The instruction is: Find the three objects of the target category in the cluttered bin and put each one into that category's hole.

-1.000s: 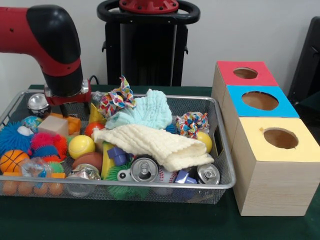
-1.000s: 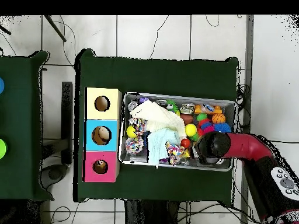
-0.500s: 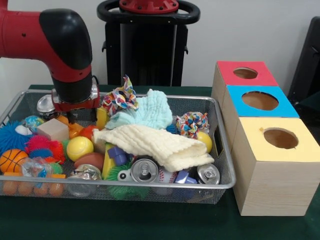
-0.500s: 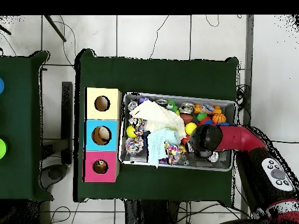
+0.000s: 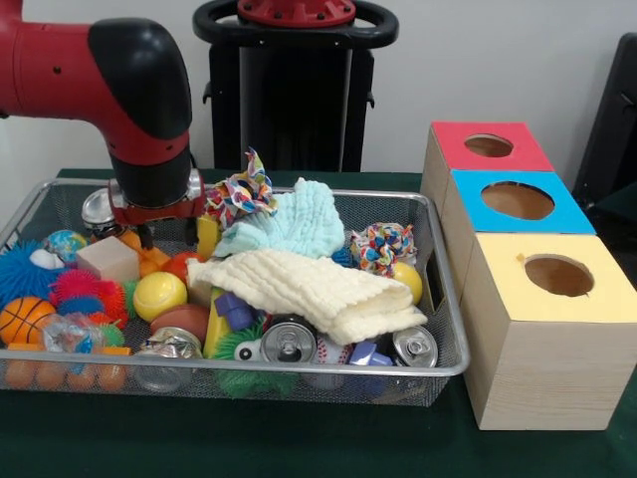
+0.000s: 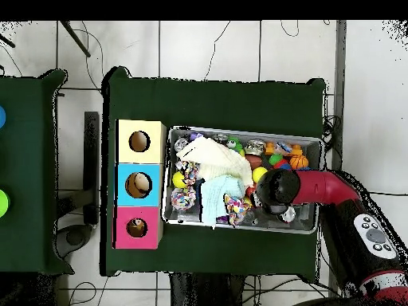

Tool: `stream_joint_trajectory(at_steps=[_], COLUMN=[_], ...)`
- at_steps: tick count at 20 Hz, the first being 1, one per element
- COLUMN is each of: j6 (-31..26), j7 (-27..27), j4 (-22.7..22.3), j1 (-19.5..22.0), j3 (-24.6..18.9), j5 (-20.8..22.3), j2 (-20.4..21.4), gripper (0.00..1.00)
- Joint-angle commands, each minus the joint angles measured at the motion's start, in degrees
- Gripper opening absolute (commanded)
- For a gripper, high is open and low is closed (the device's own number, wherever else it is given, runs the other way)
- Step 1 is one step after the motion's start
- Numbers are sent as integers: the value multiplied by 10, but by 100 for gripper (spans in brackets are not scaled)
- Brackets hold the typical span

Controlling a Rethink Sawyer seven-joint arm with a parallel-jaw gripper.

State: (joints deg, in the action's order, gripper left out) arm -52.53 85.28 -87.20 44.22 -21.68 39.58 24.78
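A wire mesh bin (image 5: 453,344) holds a heap of toys, cloths and cans. My gripper (image 5: 149,231) hangs low at the bin's back left, over orange blocks (image 5: 147,257) and beside a yellow piece (image 5: 207,235). Its two fingers show below the wrist, wide open and holding nothing. A cream cloth (image 5: 309,289) and a light blue cloth (image 5: 289,221) cover the middle. Nearby lie a wooden cube (image 5: 106,259), a yellow ball (image 5: 159,295) and a multicoloured rope toy (image 5: 237,194). In the overhead view the arm (image 6: 279,190) covers the gripper.
Three wooden boxes with round holes stand right of the bin: red (image 5: 488,146), blue (image 5: 516,201), yellow (image 5: 557,276). Cans (image 5: 287,342) line the bin's front wall. A basketball (image 5: 24,319) and spiky balls (image 5: 88,289) fill the left end. Another rope toy (image 5: 381,245) lies at the right.
The arm has moved right along the bin's back, from the left corner toward the rope toy, and sits at about the same height over the orange blocks.
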Motion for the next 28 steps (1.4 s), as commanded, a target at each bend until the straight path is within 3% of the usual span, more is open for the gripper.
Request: stream_joint_trajectory(at_steps=[1, 5, 10, 14, 20, 28], j6=[206, 210, 147, 102, 68, 112], j7=[70, 88, 103, 75, 51, 79], j4=[32, 8, -106, -161, -207, -199], j1=[-15, -16, -7, 2, -6, -28], j3=[-38, -25, 3, 19, 46, 55], j5=[12, 8, -32, -65, -96, -99], j2=[-27, -12, 108, 191, 275, 240], gripper=[100, 100, 100, 100, 100, 100])
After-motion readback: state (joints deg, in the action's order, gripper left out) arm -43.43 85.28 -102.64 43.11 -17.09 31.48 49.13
